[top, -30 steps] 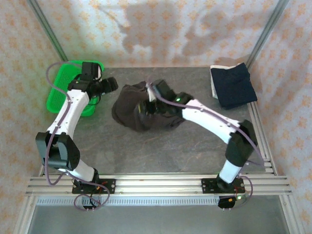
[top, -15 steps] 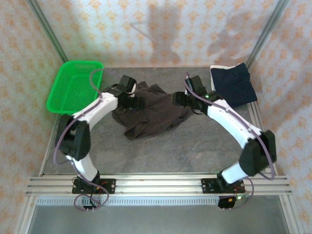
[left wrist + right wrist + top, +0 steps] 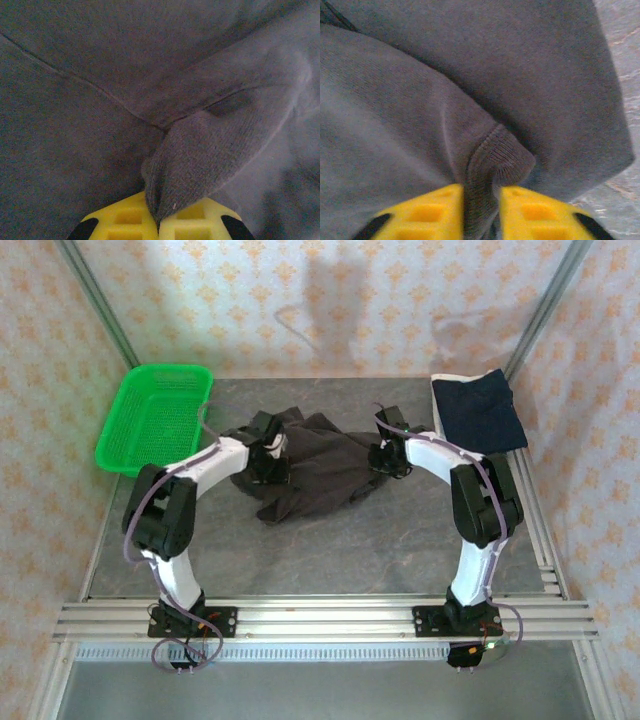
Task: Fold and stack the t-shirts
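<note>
The charcoal t-shirt [image 3: 315,465] lies crumpled mid-desk [image 3: 330,550], long axis left to right. Left jaws are clamped on its left end, right jaws closing on its right hem. Only the left arm holds its end yet.

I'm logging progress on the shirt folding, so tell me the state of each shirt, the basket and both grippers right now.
dark t-shirt: unfolded, rumpled, pinched at the left side.
navy t-shirt: folded, lying on the white one.
white t-shirt: under the navy one, thin edge showing.
green basket: upright, far left.
left gripper: shut on a fold of the dark t-shirt.
right gripper: closing on its ribbed edge.
</note>
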Robot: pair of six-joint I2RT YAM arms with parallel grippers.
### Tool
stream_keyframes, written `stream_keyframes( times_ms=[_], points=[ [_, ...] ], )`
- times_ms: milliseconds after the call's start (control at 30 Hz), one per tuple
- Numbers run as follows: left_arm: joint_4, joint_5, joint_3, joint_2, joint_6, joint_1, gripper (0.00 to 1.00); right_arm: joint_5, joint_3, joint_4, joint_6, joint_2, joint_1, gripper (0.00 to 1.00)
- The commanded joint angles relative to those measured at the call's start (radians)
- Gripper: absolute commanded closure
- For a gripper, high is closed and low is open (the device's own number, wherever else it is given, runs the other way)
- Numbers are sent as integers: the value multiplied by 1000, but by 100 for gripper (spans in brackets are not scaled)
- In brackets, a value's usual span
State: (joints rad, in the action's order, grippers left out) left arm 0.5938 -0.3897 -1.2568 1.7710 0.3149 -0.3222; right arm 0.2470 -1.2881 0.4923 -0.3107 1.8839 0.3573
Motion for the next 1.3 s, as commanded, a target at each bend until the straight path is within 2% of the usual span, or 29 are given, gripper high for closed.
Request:
stream_keyframes(
  times_ms=[0, 33, 167, 267, 400, 567, 600, 700, 767, 900, 933, 1000, 1067, 1200, 1267],
  points=[
    [11, -66, -72, -153, 4, 51, 100, 13, 12, -16, -33, -67, -18, 93],
    [36, -58, -105, -185, 0, 61, 100, 8, 17, -13, -37, -102, -27, 100],
    [121, 1, -238, -286, -8, 82, 100, -37, 26, 37, -47, -265, -65, 100],
    [175, 41, -348, -335, -7, 81, 100, -128, -14, 116, -32, -420, -75, 100],
    [191, 1, -485, -362, 1, 80, 100, -275, -158, 216, -6, -598, -74, 100],
    [190, -11, -607, -389, 11, 54, 100, -349, -431, 301, 40, -630, -75, 100],
    [181, 4, -604, -400, 12, 54, 100, -344, -476, 304, 48, -624, -74, 100],
    [161, 148, -533, -443, 12, 68, 100, -273, -532, 288, 52, -599, -74, 100],
    [127, 221, -431, -453, 23, 120, 100, -167, -504, 244, 38, -583, -69, 100],
    [180, 207, -339, -335, 70, 279, 100, 79, -369, 88, 28, -481, -12, 100],
    [200, 218, -326, -298, 69, 299, 95, 96, -364, 79, 31, -426, 9, 100],
    [233, 280, -293, -247, 65, 313, 55, 111, -418, 165, 57, -303, 37, 94],
    [264, 311, -265, -213, 55, 316, 44, 101, -436, 237, 75, -238, 51, 82],
    [210, 270, -170, -237, 26, 310, 25, 60, -202, 145, 67, -299, 59, 57],
    [198, 278, -159, -252, 0, 279, 18, 57, -94, 124, 60, -322, 63, 53]
  ],
)
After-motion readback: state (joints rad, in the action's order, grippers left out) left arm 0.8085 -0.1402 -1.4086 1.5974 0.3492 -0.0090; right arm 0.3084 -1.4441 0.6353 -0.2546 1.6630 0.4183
